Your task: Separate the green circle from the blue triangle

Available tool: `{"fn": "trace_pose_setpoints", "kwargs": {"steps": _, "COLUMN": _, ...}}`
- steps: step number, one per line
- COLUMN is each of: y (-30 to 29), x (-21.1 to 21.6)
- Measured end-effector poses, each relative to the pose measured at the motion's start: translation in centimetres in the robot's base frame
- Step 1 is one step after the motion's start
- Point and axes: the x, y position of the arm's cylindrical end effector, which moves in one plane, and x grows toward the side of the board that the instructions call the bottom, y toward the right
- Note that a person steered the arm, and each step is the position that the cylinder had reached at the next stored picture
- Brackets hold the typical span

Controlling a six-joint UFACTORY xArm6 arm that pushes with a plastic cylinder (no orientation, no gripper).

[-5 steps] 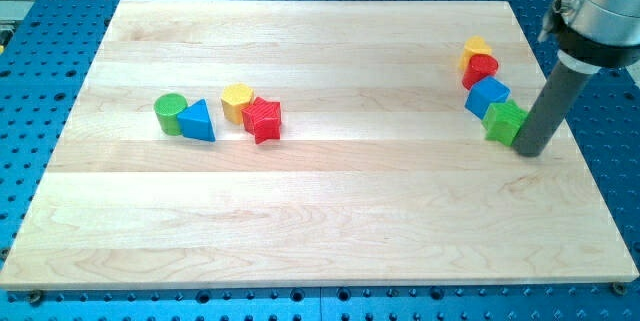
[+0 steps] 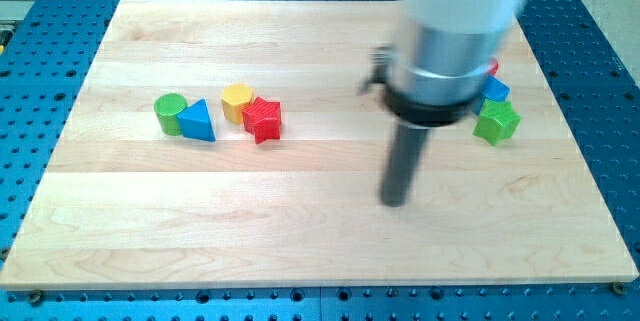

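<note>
On the left part of the wooden board [image 2: 300,251], a little above mid-height, the green circle [image 2: 170,114] stands with the blue triangle [image 2: 197,121] touching its right side. The two sit pressed together as a pair. Just to their right, with a small gap after the triangle, a yellow block [image 2: 236,102] with a rounded, many-sided outline sits against a red star [image 2: 264,119], which lies slightly lower and to the right of it, the two touching.

Right of centre, the arm comes down from the top of the frame, its pale body blurred, ending in the dark rod. My tip [image 2: 396,202] rests on bare wood in the lower middle of the board, well apart from the green circle and blue triangle and to the right of the red star. There is no hand or jaw on this arm to open or close, only the plain rod, and it touches no block.

At the right side of the board, partly hidden behind the arm, a sliver of a red block [image 2: 492,67] shows, a blue block [image 2: 495,89] below it, and a green block [image 2: 497,121] lower still, close under the blue one. Their shapes are hard to make out.
</note>
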Motion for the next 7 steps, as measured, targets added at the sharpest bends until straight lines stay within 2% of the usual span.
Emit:
{"fn": "trace_pose_setpoints", "kwargs": {"steps": 2, "y": -16.7, "x": 0.2}}
{"fn": "trace_pose_setpoints", "kwargs": {"steps": 3, "y": -22.7, "x": 0.3}}
{"fn": "trace_pose_setpoints", "kwargs": {"steps": 4, "y": -25.0, "x": 0.3}}
{"fn": "trace_pose_setpoints", "kwargs": {"steps": 5, "y": -27.1, "x": -3.1}}
{"fn": "trace_pose_setpoints", "kwargs": {"steps": 6, "y": -26.9, "x": -6.5}}
{"fn": "trace_pose_setpoints", "kwargs": {"steps": 7, "y": -24.8, "x": -7.7}}
